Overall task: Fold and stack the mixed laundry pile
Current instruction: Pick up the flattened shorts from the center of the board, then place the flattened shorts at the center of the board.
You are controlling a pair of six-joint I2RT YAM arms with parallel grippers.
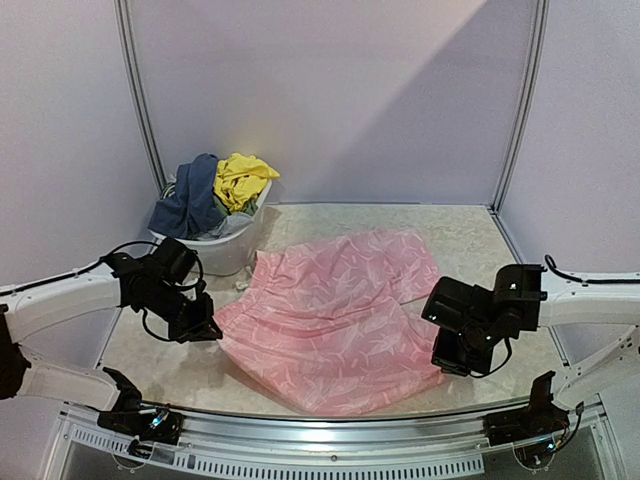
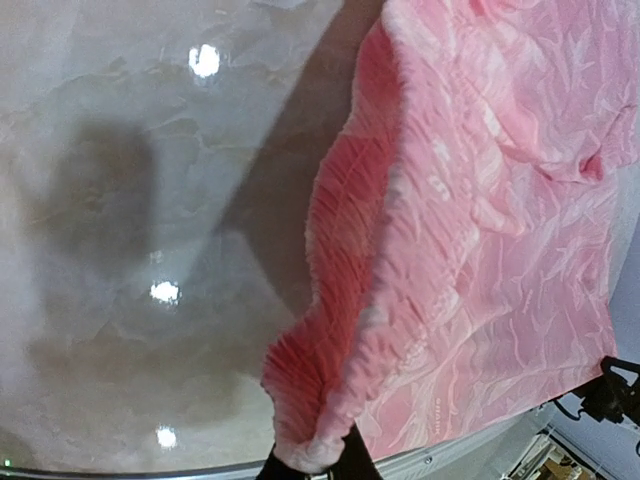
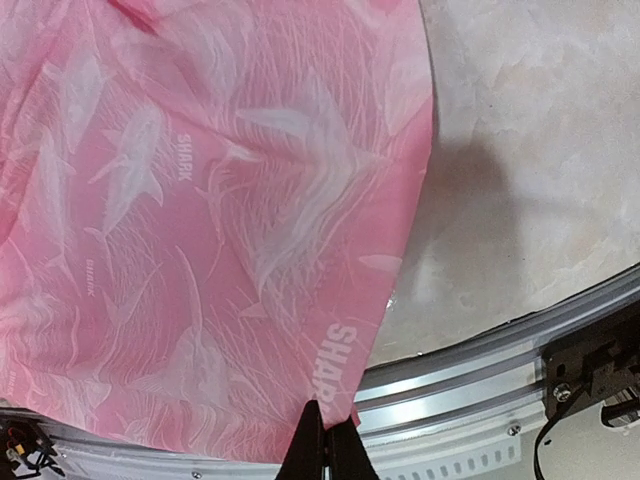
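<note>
pink garment [image 1: 335, 315] with a shark print, pinched at both sides on a marbled table [image 1: 470, 235]
top view: the thin pink garment lies spread and creased mid-table, with a yellow piece [image 1: 243, 178] and a blue piece [image 1: 192, 195] heaped in the white tub [image 1: 215, 250] behind; left wrist: left gripper [image 2: 312, 465] pressed together on its ruched elastic band; right wrist: right gripper [image 3: 326, 450] closed, nipping the hem beside white lettering [image 3: 335, 365] reading "shark"

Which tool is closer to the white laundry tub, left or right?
Left. The left tool sits just in front of the white tub, gripping the pink garment; the right tool is far off to the tub's right, beyond the garment.
</note>
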